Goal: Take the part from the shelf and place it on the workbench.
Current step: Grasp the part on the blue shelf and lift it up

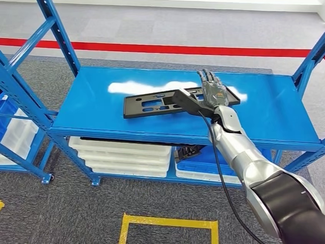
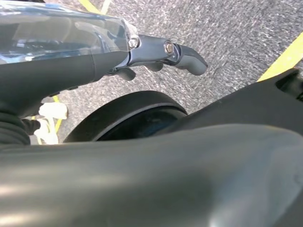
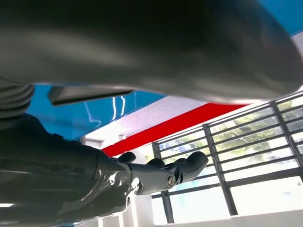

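1. The flat black perforated plastic part (image 1: 153, 104) lies on the top board of the blue metal shelf (image 1: 275, 114), near the middle, lengthwise along the board.
2. The right hand (image 1: 212, 91) sits over the part's right end, palm down, with the fingers stretched forward towards the far edge of the board. Whether the hand grips the part or only rests on it cannot be told; in the right wrist view the fingers (image 3: 189, 165) lie straight and apart.
3. A black cable (image 1: 218, 168) runs from the right wrist down along the silver forearm.
4. A white glare patch (image 1: 153, 86) lies on the board just behind the part.
5. On the lower level sit stacked white plastic trays (image 1: 122, 155), and beside them a dark object (image 1: 188, 151) rests on a blue bin (image 1: 203, 168).
6. The left hand (image 2: 168, 54) hangs over grey carpet (image 2: 228, 42) with yellow floor tape (image 2: 286, 59); its fingers stretch out, holding nothing.
7. A red stripe (image 1: 172, 49) crosses the floor behind the shelf.
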